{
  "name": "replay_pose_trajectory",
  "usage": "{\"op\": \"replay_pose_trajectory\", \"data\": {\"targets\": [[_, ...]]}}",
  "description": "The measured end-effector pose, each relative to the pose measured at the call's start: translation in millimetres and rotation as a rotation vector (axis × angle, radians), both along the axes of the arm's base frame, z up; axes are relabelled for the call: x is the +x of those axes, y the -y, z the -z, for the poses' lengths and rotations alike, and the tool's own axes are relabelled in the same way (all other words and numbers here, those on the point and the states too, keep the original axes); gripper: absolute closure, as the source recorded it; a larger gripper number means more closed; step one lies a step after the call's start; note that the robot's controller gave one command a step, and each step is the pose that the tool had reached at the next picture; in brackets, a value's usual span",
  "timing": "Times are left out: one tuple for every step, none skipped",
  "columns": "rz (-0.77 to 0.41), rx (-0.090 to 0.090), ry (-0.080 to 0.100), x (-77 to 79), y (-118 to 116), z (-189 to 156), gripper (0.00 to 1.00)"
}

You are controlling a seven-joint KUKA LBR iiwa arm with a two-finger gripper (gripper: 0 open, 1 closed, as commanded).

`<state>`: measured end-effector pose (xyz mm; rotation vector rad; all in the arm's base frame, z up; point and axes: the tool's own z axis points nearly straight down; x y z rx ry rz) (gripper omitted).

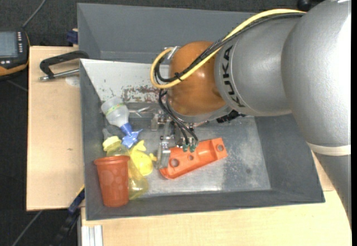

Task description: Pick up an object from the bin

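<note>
A grey metal bin (251,155) sits before me, open at the top, most of its floor bare. From the right, a thick silver arm (268,72) reaches down into it. The wrist wears a rounded orange cover (192,86) with a yellow cable looped over it. Below the cover, the gripper (175,147) hangs low over the middle of the floor. Whether it is spread or closed I cannot tell; the cover and dark wrist parts crowd it.

Right beneath the gripper lies a long, flat orange plastic piece (201,155), angled from lower left to upper right. The gripper is over its left end, apparently touching it.

In the front left corner, a reddish-orange cup (113,179) lies on its side. Just beside it are crumpled yellow pieces (140,162), close to the orange piece's left end. Further back along the left wall lie a pale, clear capped thing (115,112) and a small blue scrap (129,137).

I judge the main risk to be the off-centre position. Gripped by its end, the long piece could swing down and slip free. Lying flat, it offers little edge to catch, so the gripper may scrape the floor. It might also snag the yellow pieces nearby.
</note>
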<state>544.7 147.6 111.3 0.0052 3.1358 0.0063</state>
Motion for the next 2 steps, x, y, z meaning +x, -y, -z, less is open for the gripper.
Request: {"op": "replay_pose_trajectory", "data": {"targets": [[0.067, -0.002, -0.011, -10.0, 4, 12, 0.00], [-0.015, 0.002, 0.000, -32.3, 27, 10, 0.00]]}}
